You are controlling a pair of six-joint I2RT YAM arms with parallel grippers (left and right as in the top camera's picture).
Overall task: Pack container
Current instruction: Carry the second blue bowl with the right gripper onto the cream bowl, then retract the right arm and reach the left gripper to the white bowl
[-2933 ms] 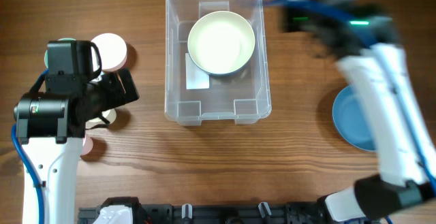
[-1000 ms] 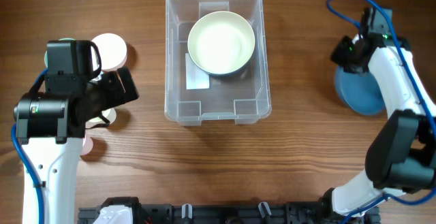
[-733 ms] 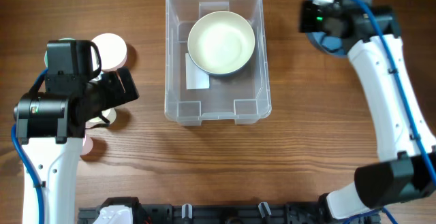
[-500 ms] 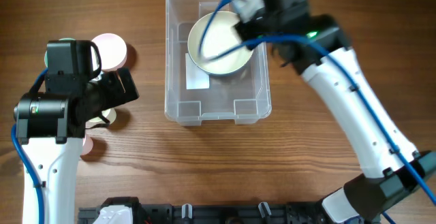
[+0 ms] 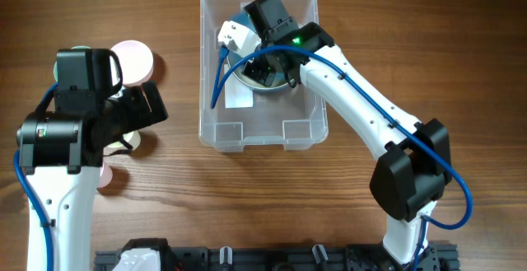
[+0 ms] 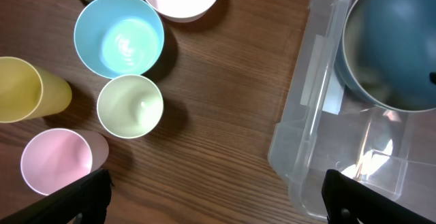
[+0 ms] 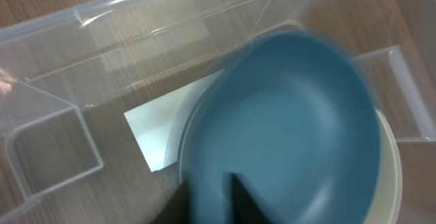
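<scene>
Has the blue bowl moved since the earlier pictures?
Yes. The blue bowl went leftward, from the table right of the container into it, above the cream bowl.

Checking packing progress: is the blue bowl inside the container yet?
In: the blue bowl is inside the container, over the cream bowl.

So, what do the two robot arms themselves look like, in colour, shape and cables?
Both have white tubular links and blocky black joints. A blue cable runs beside the left arm; another loops loosely off the right arm, whose black wrist housing shows a small green light. The left gripper has black fingers.
</scene>
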